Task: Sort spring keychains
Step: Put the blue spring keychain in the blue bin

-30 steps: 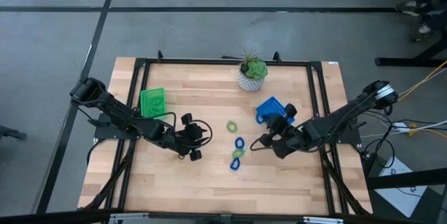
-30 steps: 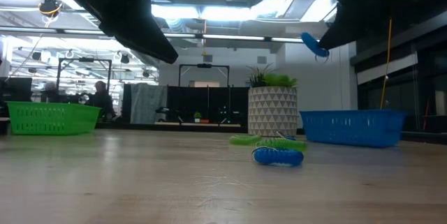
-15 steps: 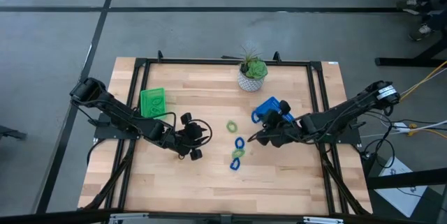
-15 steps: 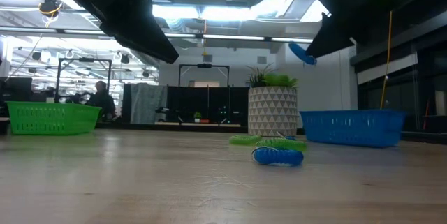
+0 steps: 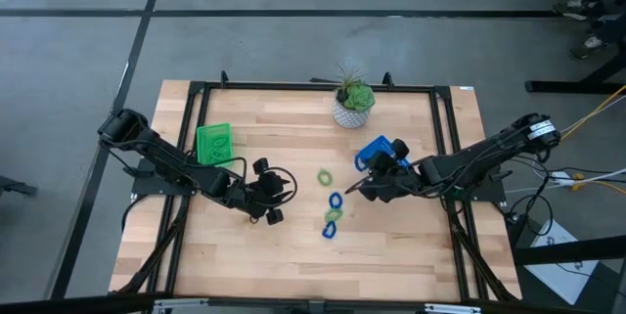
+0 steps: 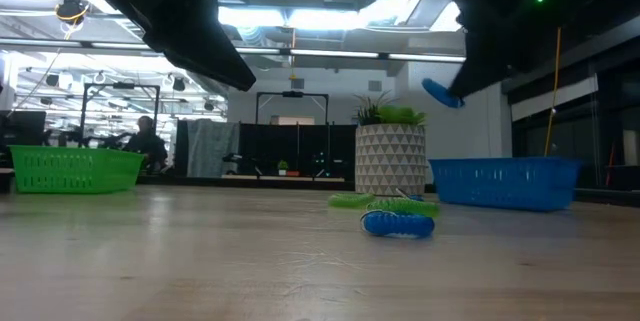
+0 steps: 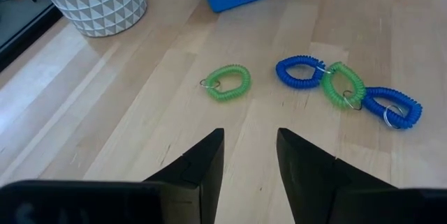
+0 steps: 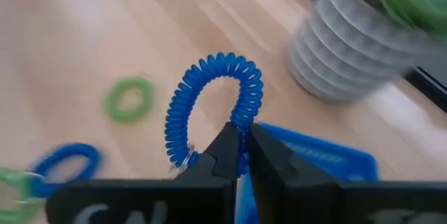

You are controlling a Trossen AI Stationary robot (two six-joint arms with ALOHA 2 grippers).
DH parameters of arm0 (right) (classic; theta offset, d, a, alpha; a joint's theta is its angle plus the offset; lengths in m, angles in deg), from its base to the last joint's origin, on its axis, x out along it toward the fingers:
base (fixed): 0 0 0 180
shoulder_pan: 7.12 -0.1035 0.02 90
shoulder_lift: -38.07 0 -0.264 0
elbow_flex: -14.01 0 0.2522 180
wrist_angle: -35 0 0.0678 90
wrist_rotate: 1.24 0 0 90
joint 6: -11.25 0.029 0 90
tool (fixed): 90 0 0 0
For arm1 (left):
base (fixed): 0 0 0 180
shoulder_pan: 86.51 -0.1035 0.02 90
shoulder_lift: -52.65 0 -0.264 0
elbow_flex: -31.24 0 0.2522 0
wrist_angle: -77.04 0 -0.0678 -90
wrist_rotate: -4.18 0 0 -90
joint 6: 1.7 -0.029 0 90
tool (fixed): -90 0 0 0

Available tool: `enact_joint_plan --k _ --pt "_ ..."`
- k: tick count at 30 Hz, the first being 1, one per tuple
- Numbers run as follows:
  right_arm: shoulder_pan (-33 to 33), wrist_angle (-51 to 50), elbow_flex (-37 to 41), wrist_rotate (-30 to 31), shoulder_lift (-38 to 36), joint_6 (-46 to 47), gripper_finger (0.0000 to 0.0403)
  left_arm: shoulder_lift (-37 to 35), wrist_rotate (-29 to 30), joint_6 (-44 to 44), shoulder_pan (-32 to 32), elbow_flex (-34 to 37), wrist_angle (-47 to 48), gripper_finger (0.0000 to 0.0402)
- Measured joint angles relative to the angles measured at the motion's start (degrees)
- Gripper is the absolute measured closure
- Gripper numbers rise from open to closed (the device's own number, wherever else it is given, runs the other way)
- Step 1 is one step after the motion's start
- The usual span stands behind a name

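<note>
My right gripper [image 8: 241, 147] is shut on a blue spring keychain [image 8: 209, 91] and hangs in the air just near of the blue tray [image 5: 375, 148]. The low view shows that keychain [image 6: 440, 93] well above the table. On the wood between the arms lie a green keychain [image 7: 227, 83], then a blue one [image 7: 299, 72], a green one [image 7: 342, 84] and a blue one [image 7: 394, 107] touching in a row. My left gripper [image 7: 248, 147] is open and hovers left of them [image 5: 269, 197], touching nothing. The green tray [image 5: 213, 144] sits at the left. My right gripper pinches the blue keychain between its two fingers at one spot of the coil [image 8: 242, 123]. The rest of the loop stands out beyond the fingertips. The keychain is lifted clear of the table.
A potted plant [image 5: 352, 105] in a patterned white pot stands at the far middle of the table, behind the blue tray. A black metal frame [image 5: 445, 128] runs along the table's edges. Bare wood [image 5: 293, 255] stretches along the near side.
My right gripper, still shut on the blue keychain, has shifted a little toward the far edge and the blue tray, and has sunk lower. The keychain has tipped and come down with it. The keychains on the table have stayed put.
</note>
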Motion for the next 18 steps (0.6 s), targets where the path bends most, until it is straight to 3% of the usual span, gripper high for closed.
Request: enact_joint_plan --k 10,15,18 --pt "2.6 -19.7 0.0 0.8 0.3 18.2 0.0377 0.0 0.1 0.0 0.0 0.0 0.0 0.0274" --pt "3.1 -22.8 0.0 -4.2 0.3 21.4 0.0377 0.0 0.1 0.0 0.0 0.0 0.0 0.0274" --pt "3.6 -24.5 0.0 -4.0 0.3 21.4 0.0377 0.0 0.1 0.0 0.0 0.0 0.0 0.0274"
